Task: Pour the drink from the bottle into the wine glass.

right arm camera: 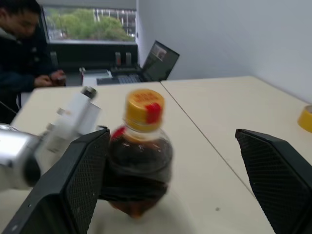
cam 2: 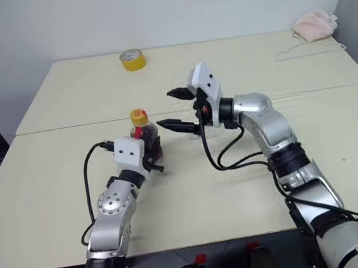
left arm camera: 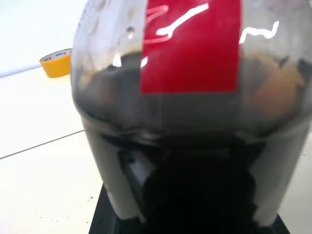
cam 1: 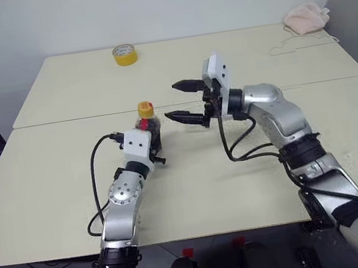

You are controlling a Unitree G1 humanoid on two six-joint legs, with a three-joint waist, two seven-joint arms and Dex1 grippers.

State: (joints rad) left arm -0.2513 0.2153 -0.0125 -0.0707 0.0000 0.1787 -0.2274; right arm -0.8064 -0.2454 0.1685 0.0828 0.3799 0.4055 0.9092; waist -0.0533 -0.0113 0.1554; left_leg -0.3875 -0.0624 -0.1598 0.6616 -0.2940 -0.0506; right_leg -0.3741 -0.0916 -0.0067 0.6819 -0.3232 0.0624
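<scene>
1. The bottle (right arm camera: 140,161) is clear plastic with a yellow cap (right arm camera: 143,108) and a red label (left arm camera: 191,46).
2. The drink (right arm camera: 139,168) inside is dark brown, nearly black.
3. The worktop (cam 1: 253,177) is pale cream.
4. The tape roll (cam 1: 125,54) at the far edge is yellow.
5. The cloth (cam 1: 306,18) in the far corner is pale pink.
6. The right pincer (cam 1: 184,101) has black fingers (right arm camera: 280,180) with a fine cross-hatched pattern on the pads; its housing is white.
7. The left pincer (cam 1: 151,138) has a white housing on a silver arm with black cables.
</scene>
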